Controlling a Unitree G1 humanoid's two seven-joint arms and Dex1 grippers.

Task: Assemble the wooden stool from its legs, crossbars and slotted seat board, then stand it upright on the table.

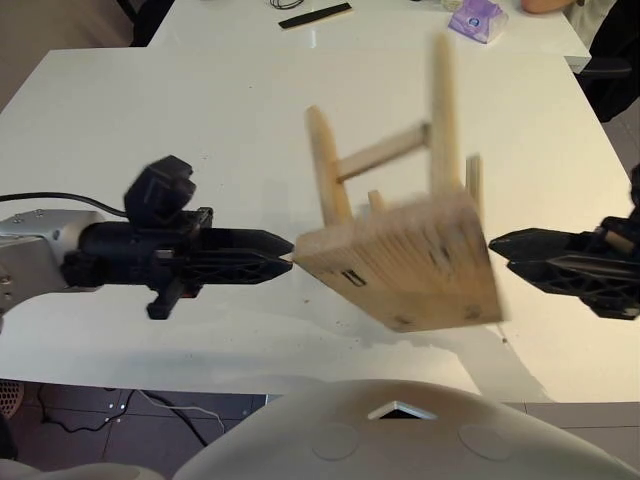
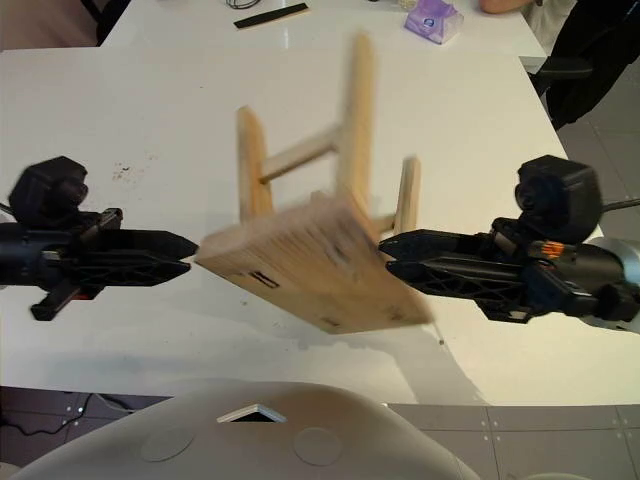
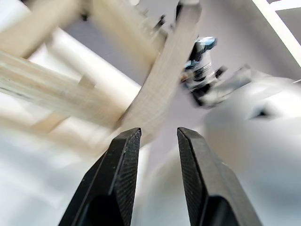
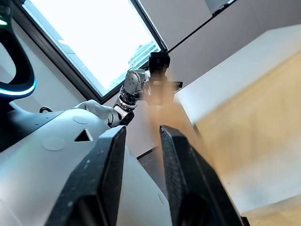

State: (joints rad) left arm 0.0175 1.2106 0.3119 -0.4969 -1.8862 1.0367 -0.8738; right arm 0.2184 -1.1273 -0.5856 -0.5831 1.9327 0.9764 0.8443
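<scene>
The wooden stool hangs tilted and blurred over the white table (image 1: 150,120), between my two grippers. Its slotted seat board (image 1: 410,265) faces me, and the legs (image 1: 326,175) and a crossbar (image 1: 385,152) point away and up. My left gripper (image 1: 285,257) is level with the board's left corner, its tips right at the wood; in the left wrist view the gripper (image 3: 157,132) is open with nothing between the fingers. My right gripper (image 1: 495,243) points at the board's right edge. It is open too (image 4: 141,128), with blurred wood just beyond the tips.
A black strip (image 1: 315,15) and a purple packet (image 1: 477,18) lie on the far table. A cable (image 1: 50,197) runs off at the left. Small dark specks (image 2: 125,172) dot the tabletop. The table's front edge runs just below the stool.
</scene>
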